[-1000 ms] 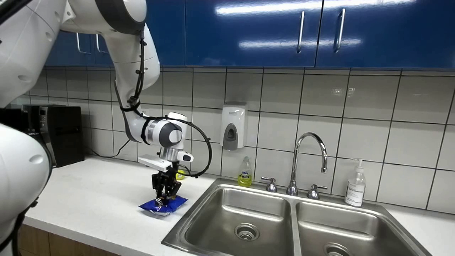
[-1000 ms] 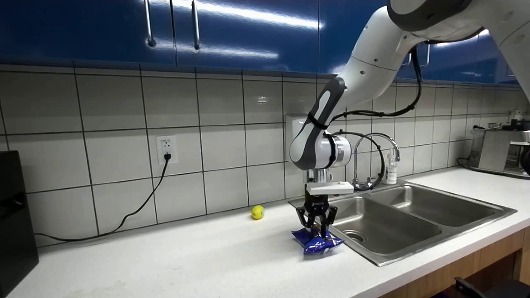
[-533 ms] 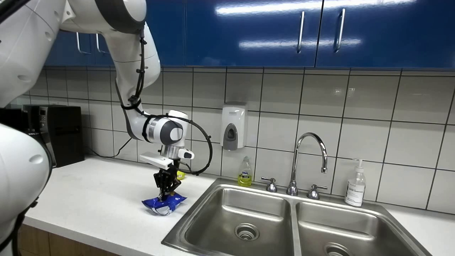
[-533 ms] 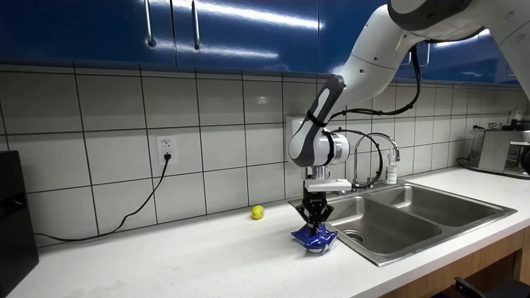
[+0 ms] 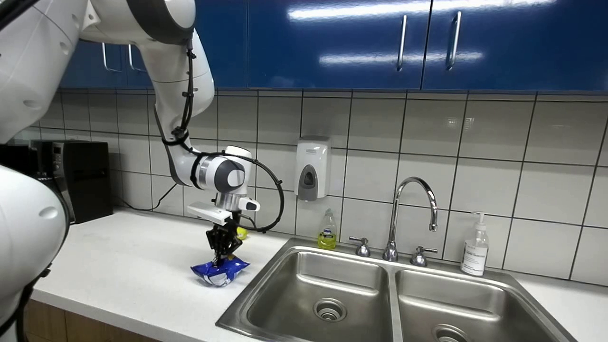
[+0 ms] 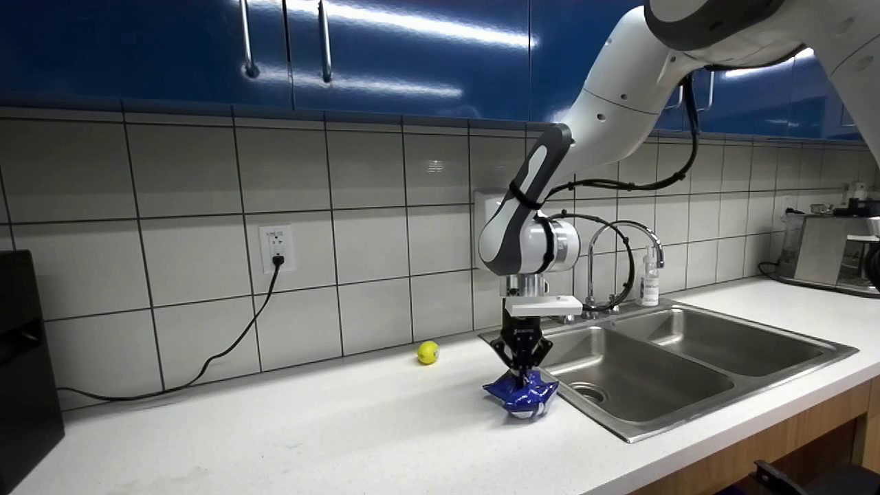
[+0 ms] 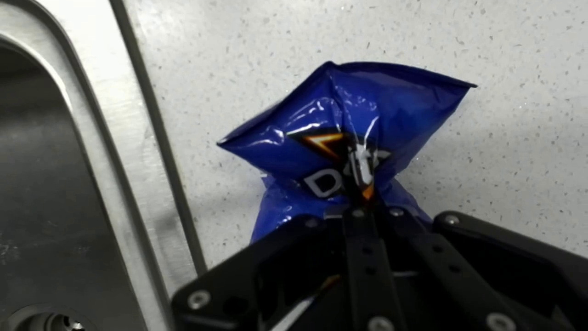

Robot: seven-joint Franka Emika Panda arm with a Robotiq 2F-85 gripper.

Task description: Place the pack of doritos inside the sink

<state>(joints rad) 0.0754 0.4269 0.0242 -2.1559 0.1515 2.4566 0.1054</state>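
The pack of doritos (image 5: 220,275) is a crinkly blue bag with white letters and orange marks, on the counter just beside the sink. It also shows in an exterior view (image 6: 528,404) and in the wrist view (image 7: 312,115). My gripper (image 5: 219,261) points down and is shut on the bag's middle, which is pinched with its ends bent up. The fingertips are partly hidden by the bag in the wrist view (image 7: 360,202). I cannot tell whether the bag's underside touches the counter. The steel double-basin sink (image 5: 266,280) lies beside it; its rim shows in the wrist view (image 7: 121,151).
A yellow ball (image 6: 427,353) sits near the tiled wall. A dish soap bottle (image 5: 327,232), the curved faucet (image 5: 394,218) and a pump bottle (image 5: 475,251) stand along the sink's back edge. A black machine (image 5: 80,178) stands at the counter's far end.
The gripper fingers have closed from open around the bag, pinching and folding it. The gripper has risen slightly, and the bag's ends have drawn inward. In the last half second little has moved.
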